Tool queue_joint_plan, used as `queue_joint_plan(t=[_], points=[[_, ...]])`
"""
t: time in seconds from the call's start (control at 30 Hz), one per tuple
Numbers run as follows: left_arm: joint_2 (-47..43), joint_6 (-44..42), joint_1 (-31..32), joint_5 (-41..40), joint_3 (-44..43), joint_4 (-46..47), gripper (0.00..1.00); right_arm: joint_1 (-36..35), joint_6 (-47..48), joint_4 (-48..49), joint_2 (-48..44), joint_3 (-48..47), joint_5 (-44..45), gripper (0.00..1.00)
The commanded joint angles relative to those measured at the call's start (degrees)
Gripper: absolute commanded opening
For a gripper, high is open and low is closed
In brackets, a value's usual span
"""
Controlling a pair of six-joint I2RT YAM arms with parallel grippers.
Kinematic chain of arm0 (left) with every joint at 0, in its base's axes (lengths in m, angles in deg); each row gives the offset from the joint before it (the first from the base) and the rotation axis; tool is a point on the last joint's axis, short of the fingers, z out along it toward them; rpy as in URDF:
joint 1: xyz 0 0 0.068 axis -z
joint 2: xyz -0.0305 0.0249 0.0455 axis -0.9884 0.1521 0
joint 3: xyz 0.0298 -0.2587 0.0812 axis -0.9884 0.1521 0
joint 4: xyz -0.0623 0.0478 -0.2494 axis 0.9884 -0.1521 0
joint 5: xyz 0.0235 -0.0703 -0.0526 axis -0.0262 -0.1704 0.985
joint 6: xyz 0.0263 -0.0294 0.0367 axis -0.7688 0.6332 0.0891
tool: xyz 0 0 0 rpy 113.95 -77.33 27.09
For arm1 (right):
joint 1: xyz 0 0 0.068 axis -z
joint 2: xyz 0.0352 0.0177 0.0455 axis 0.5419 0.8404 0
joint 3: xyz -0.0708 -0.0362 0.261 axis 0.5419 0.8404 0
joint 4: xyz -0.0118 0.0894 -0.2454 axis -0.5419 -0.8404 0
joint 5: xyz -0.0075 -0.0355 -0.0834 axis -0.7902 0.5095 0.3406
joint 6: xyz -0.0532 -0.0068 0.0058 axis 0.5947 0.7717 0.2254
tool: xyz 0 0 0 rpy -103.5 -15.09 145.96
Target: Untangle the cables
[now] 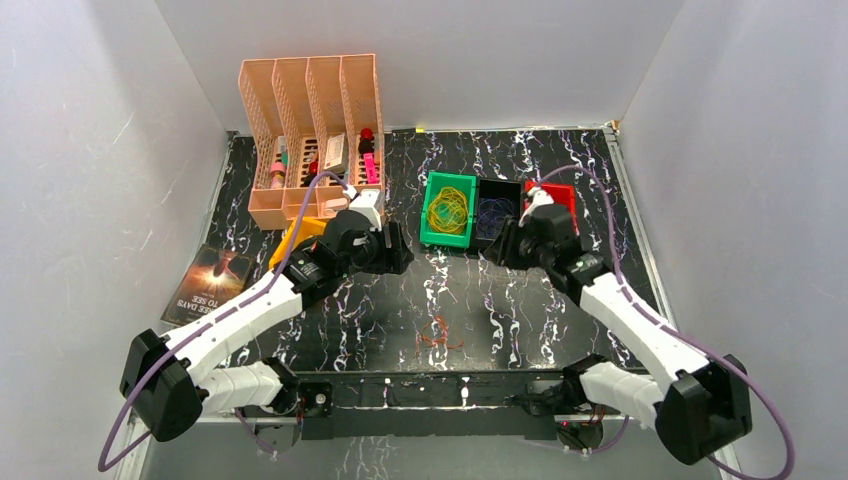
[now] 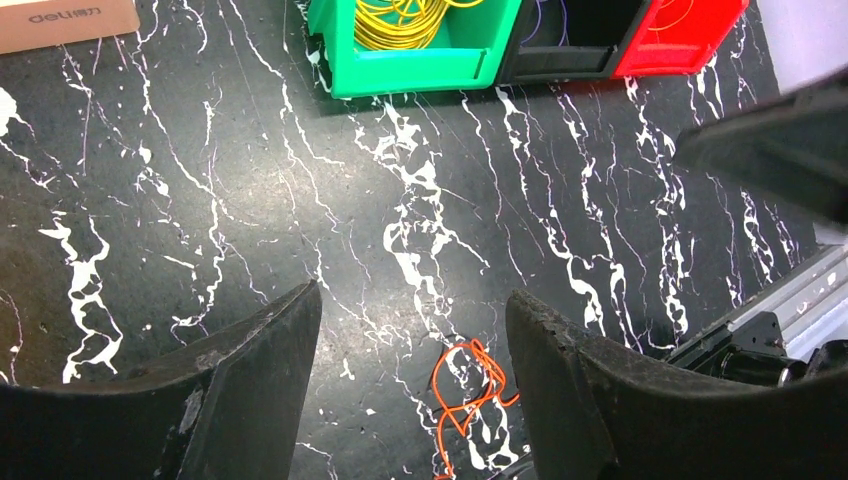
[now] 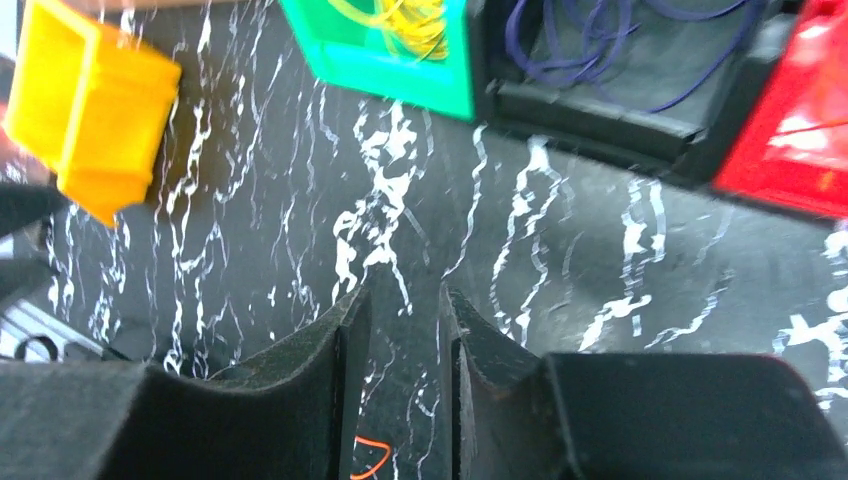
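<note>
Two robot arms reach over a table, seen from above. On the left, the left gripper (image 2: 412, 300) hangs over the surface with its jaws spread wide and nothing between them. Nearer the front edge, a small knot of orange cables (image 1: 438, 335) lies loose on the table, apart from both grippers. Further back, yellow cables (image 1: 447, 208) fill a green bin (image 1: 445, 241), and blue-purple cables (image 1: 495, 212) sit in the black bin (image 1: 497, 242) touching it. Before that bin, the right gripper (image 3: 405, 295) has its jaws only narrowly apart, with nothing pinched at the tips. A scrap of orange shows low in the gap, and this lies on the table. A red bin (image 1: 560, 195) ends the row. The likely trouble is that hair-thin loops could slip from a pinch, spring back into a knot, or snag on a finger and drag along. The table (image 1: 420, 290) is glossy black with white marble veins, which may hide dark wire. A booklet (image 1: 205, 285) lies at its left edge, with a peach organiser (image 1: 310, 130) and a yellow bin (image 3: 95, 120) behind. Plain white walls (image 1: 90, 150) enclose three sides.
</note>
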State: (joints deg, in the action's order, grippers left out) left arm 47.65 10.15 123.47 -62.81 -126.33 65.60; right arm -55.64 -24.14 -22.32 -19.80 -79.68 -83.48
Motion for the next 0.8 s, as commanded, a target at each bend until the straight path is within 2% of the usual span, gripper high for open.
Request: queue_joint_plan(t=[0.0, 0.2, 0.3, 0.4, 0.5, 0.63, 0.77], points=[[-2.1, 1.3, -0.1, -1.7, 0.9, 1.9, 0.67, -10.3, -4.6, 1.1, -5.9, 5.0, 12.4, 0.41], [-2.1, 1.5, -0.2, -2.4, 0.9, 1.2, 0.67, -24.7, -10.5, 4.4, -11.6, 12.9, 21.5, 0.45], [-2.2, 1.6, -0.1, -2.3, 1.3, 1.5, 0.67, -30.5, -11.9, 5.3, -13.2, 15.3, 23.4, 0.47], [-1.9, 1.7, -0.1, -1.6, 1.6, 1.8, 0.67, -32.7, -9.8, 7.9, -14.2, 18.0, 20.2, 0.49], [-1.7, 1.8, -0.1, -1.4, 2.0, 2.0, 0.67, -34.3, -1.3, 16.8, -19.6, 22.9, 10.9, 0.57], [-1.4, 1.7, -0.1, -1.4, 2.2, 2.4, 0.67, -34.6, 1.1, 19.8, -26.6, 30.2, 11.7, 0.66], [-0.3, 1.3, -0.1, -0.1, 1.7, 2.4, 0.67, -34.6, 1.3, 20.2, -23.8, 30.5, 10.8, 0.67]])
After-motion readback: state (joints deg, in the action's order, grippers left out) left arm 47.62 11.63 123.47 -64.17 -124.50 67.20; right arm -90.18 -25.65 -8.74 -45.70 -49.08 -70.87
